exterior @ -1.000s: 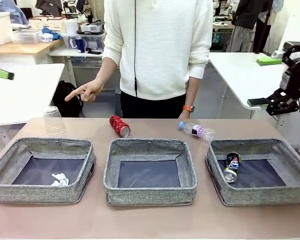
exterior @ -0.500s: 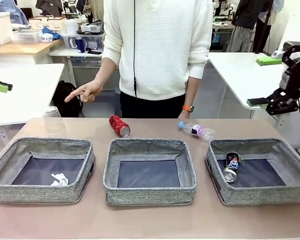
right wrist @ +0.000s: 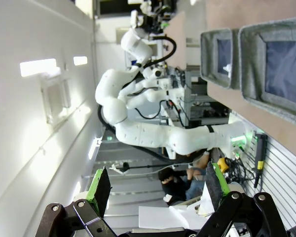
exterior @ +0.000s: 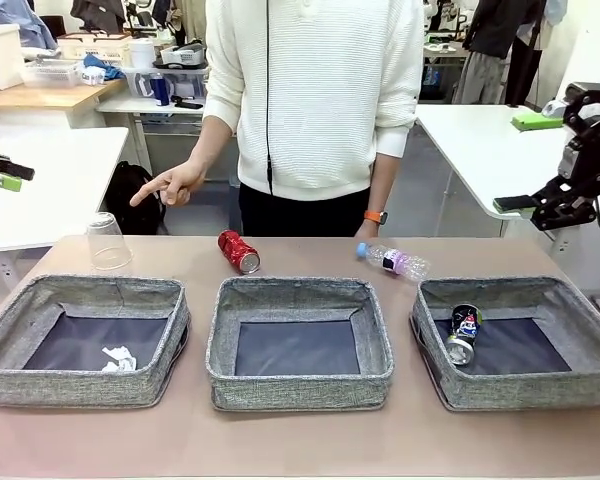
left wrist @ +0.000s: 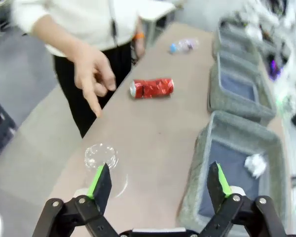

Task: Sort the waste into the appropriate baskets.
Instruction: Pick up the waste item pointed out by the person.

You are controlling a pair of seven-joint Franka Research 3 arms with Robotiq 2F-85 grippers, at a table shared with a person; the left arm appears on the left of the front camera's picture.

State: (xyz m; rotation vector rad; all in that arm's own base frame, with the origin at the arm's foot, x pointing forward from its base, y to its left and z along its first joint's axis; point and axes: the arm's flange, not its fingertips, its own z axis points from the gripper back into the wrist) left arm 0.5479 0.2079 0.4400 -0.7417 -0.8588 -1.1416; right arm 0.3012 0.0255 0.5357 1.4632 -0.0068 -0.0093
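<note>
Left gripper (left wrist: 159,174) hanging wide, empty. You're aiming at clear plastic cup (left wrist: 101,157) just below, on table (left wrist: 158,128) beside left basket (left wrist: 200,163). Person's hand (left wrist: 91,74) pointing toward it. Straddle cup evenly, squeeze gently, thin wall likely crushing. Right gripper (right wrist: 155,180) wide, empty, well aside.

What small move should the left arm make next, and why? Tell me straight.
Probably lower the left claw toward the clear cup. The claw is open and empty, the cup stands upside down just ahead of it, outside the left basket, and the person's hand points toward that side.
</note>
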